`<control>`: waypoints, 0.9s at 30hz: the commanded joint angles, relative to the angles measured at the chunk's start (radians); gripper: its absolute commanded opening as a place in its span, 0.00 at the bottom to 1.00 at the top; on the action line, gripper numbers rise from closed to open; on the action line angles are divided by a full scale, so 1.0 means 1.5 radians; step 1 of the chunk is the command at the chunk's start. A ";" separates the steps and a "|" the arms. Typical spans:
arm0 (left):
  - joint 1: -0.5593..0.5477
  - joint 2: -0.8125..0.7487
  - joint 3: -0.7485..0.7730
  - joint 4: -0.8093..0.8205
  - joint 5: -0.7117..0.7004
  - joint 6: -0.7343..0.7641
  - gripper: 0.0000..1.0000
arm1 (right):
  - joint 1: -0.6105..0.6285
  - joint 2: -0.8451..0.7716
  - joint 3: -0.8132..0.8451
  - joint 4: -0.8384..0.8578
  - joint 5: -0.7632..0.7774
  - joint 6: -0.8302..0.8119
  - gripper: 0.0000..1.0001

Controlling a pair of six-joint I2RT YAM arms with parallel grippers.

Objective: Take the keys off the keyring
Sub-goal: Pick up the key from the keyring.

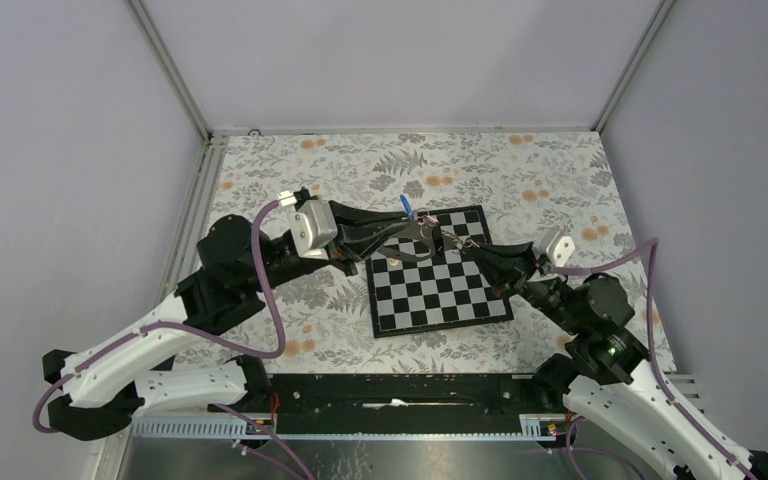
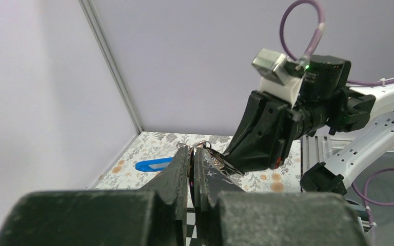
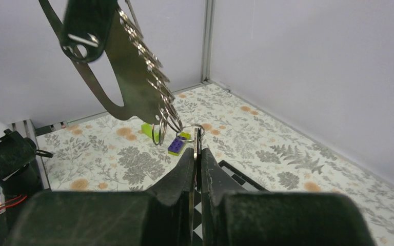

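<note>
My two grippers meet in the air over the far edge of the chessboard. My left gripper has its fingers pressed together to a thin slit, with wire loops of the keyring caught at the tips. My right gripper is clamped on one thin metal ring of it, which stands upright between the fingertips. The keys, flat and silvery, hang on a row of rings just above my right gripper, off the surface. A blue clip shows just beyond the board. A lime-green piece and a purple-and-yellow piece lie side by side on the surface.
</note>
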State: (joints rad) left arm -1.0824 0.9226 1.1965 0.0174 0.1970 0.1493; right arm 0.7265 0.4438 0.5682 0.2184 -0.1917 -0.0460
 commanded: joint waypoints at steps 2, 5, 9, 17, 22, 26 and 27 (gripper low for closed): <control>0.003 -0.030 0.016 0.050 -0.027 0.002 0.00 | -0.002 -0.014 0.102 -0.077 0.032 -0.082 0.00; 0.003 -0.037 0.011 0.047 -0.035 0.002 0.00 | -0.002 -0.007 0.139 -0.113 0.028 -0.114 0.00; 0.003 -0.046 0.003 0.045 -0.045 0.004 0.00 | -0.002 0.002 0.179 -0.139 0.014 -0.141 0.00; 0.003 -0.068 -0.028 0.057 -0.065 -0.002 0.00 | -0.002 0.027 0.254 -0.187 -0.006 -0.177 0.00; 0.003 -0.064 -0.038 0.062 -0.053 -0.012 0.00 | -0.003 0.050 0.297 -0.212 -0.042 -0.190 0.00; 0.003 -0.060 -0.053 0.078 -0.044 -0.027 0.00 | -0.002 0.075 0.333 -0.225 -0.072 -0.197 0.00; 0.003 -0.061 -0.059 0.083 -0.042 -0.029 0.00 | -0.002 0.081 0.348 -0.230 -0.076 -0.199 0.00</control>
State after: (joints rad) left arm -1.0836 0.8440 1.1267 0.0711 0.1631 0.1215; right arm 0.7265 0.5423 0.9989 -0.1459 -0.2569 -0.3153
